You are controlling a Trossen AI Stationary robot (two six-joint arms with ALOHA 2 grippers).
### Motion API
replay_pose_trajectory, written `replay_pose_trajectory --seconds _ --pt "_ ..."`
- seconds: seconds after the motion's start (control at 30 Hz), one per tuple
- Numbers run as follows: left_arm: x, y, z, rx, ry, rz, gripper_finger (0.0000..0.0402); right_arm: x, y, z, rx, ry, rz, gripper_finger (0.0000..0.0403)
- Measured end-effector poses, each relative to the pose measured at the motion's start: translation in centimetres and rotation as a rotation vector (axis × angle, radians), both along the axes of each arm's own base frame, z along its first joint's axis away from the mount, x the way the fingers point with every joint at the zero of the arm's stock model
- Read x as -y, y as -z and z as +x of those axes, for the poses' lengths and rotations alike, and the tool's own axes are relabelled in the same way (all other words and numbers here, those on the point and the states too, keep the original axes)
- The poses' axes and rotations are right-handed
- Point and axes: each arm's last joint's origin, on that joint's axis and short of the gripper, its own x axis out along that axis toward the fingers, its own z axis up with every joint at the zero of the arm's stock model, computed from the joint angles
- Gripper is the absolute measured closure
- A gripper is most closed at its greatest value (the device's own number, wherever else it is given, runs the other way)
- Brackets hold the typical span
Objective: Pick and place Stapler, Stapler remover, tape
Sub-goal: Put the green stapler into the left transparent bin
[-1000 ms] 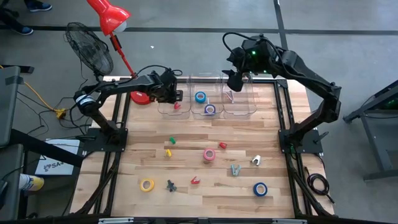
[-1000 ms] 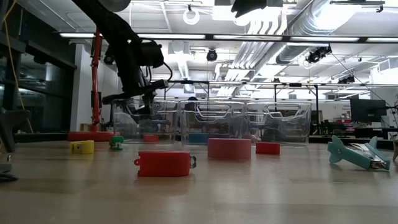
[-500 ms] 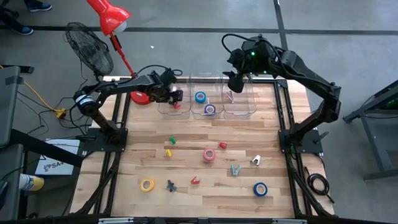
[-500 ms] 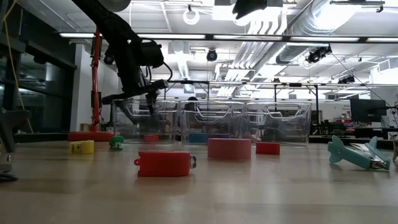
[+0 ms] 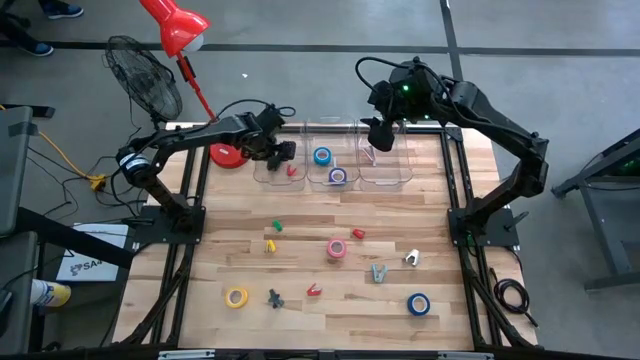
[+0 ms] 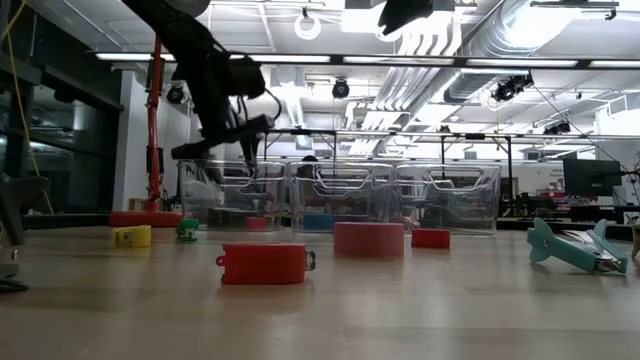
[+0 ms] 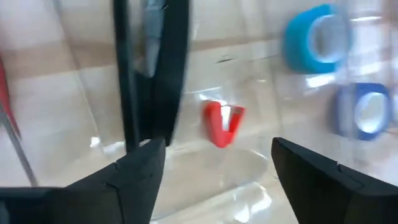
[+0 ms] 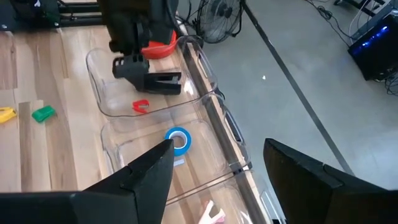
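Note:
My left gripper (image 5: 282, 150) hangs open over the left of three clear bins (image 5: 272, 176) at the table's far edge. A red staple remover (image 7: 222, 122) lies on that bin's floor, below and clear of the fingers. Two blue tape rolls (image 5: 322, 156) (image 5: 337, 176) lie in the middle bin. My right gripper (image 5: 378, 135) waits open, high above the right bin (image 5: 388, 178), which holds a pink item (image 8: 211, 214). Loose on the table lie a pink tape (image 5: 337, 249), a yellow tape (image 5: 236, 297), a blue tape (image 5: 418, 304), a small red stapler (image 6: 262, 262) and a teal staple remover (image 6: 570, 245).
A green piece (image 5: 277, 226), a yellow piece (image 5: 270, 244), a small red piece (image 5: 358, 233), a white piece (image 5: 411, 258) and a dark piece (image 5: 274, 297) lie mid-table. A red lamp's base (image 5: 224, 155) stands beside the left bin, with a fan (image 5: 143, 75) beyond the table's corner.
My left gripper has opened wider above the left bin and its fingers stand a little higher over the rim. The red staple remover lies free on the bin floor, a little to the right of where it was.

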Motion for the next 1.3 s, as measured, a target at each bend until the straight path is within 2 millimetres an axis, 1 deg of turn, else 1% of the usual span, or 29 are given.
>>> replay_pose_trajectory --seconds 0.13,0.23,0.3,0.4,0.57,0.73,0.83,0.9,1.0,1.1,1.3 --pt "0.4 -2.7 -0.5 -0.041 0.048 0.012 0.0145 0.0 0.1 -0.1 -0.008 0.010 0.018 0.0163" --pt "1.5 -4.6 -1.2 -0.073 0.071 0.024 0.0159 -0.1 0.3 -0.2 -0.025 0.013 0.029 0.0164" --pt "2.5 -5.5 -1.5 -0.077 0.132 0.040 0.0166 -0.1 0.4 -0.3 -0.041 0.014 0.035 0.0163" --pt "4.6 -6.7 -1.7 -0.073 0.352 0.089 0.0173 -0.2 0.5 -0.4 -0.058 0.011 0.039 0.0163" --pt "8.1 -7.5 -1.5 -0.112 0.773 0.187 0.0177 -0.3 0.7 -0.6 -0.109 -0.026 0.019 0.0164" --pt "10.5 -7.4 -0.6 -0.181 1.128 0.339 0.0177 -0.4 0.8 -0.6 -0.112 -0.066 0.040 0.0163" --pt "11.8 -6.9 0.2 -0.213 1.372 0.422 0.0177 -0.5 0.9 -0.6 -0.107 -0.081 0.053 0.0164" --pt "12.6 -6.6 0.7 -0.224 1.499 0.457 0.0177 -0.5 0.9 -0.6 -0.105 -0.087 0.057 0.0164" --pt "13.5 -5.7 1.6 -0.240 1.618 0.469 0.0177 -0.5 0.9 -0.6 -0.103 -0.092 0.061 0.0163" --pt "14.3 -4.4 2.7 -0.266 1.708 0.444 0.0177 -0.5 0.9 -0.6 -0.101 -0.088 0.066 0.0164" --pt "15.5 -1.2 4.6 -0.300 1.810 0.332 0.0177 -0.5 0.9 -0.6 -0.098 -0.085 0.070 0.0163"
